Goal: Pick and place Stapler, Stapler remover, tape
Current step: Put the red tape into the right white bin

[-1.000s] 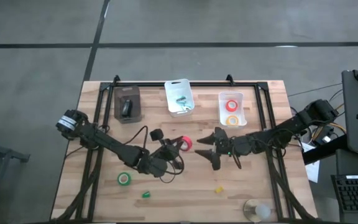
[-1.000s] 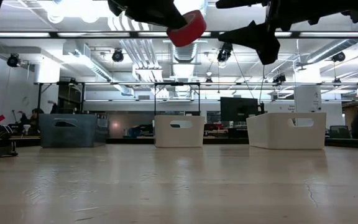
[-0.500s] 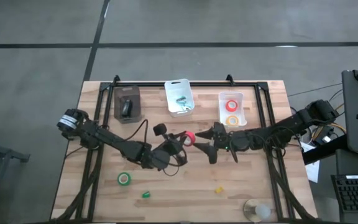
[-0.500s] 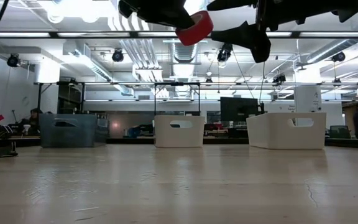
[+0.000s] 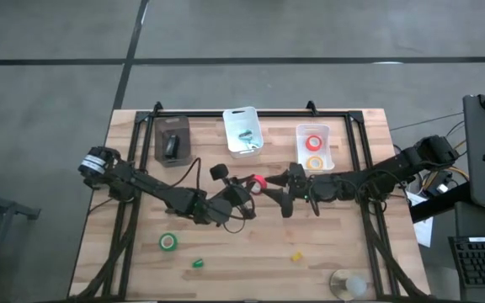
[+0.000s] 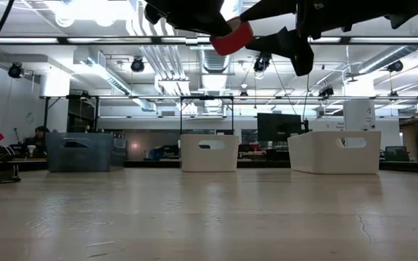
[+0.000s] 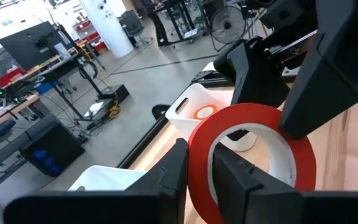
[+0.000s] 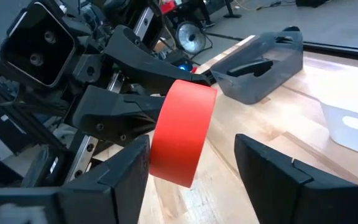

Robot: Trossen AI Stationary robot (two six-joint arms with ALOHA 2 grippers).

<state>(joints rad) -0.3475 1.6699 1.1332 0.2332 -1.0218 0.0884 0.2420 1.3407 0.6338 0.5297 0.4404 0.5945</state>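
Observation:
A red-orange tape roll [image 5: 258,183] hangs high over the table's middle, shut in my left gripper [image 5: 244,187], which reaches in from the table's left. My right gripper [image 5: 274,188] comes from the right and is open. Its two fingers [image 8: 129,171] stand on either side of the roll [image 8: 182,130], and I see no touch. A green tape roll [image 5: 168,241] lies flat on the table near the left front. A red-orange roll and a yellow roll lie in the white bin [image 5: 327,148] at the far right. My left gripper pinches the wall of the red-orange roll [image 7: 199,163], with one finger inside the ring's open centre and one finger [image 7: 169,180] outside. The fingers come level from the table's left. The roll stands on edge, lifted clear, far above the table [image 6: 232,38].
A dark bin [image 5: 173,140] holding a stapler and a white bin [image 5: 243,132] holding small items stand along the far edge. A small green piece [image 5: 198,263], a small yellow piece [image 5: 295,255] and a clear round thing [image 5: 348,284] lie toward the near edge.
My left gripper carried the red-orange roll a little toward the right and the far edge, nearer my right gripper. My right gripper moved a little toward the far edge, following the roll, and its open fingers now stand around it.

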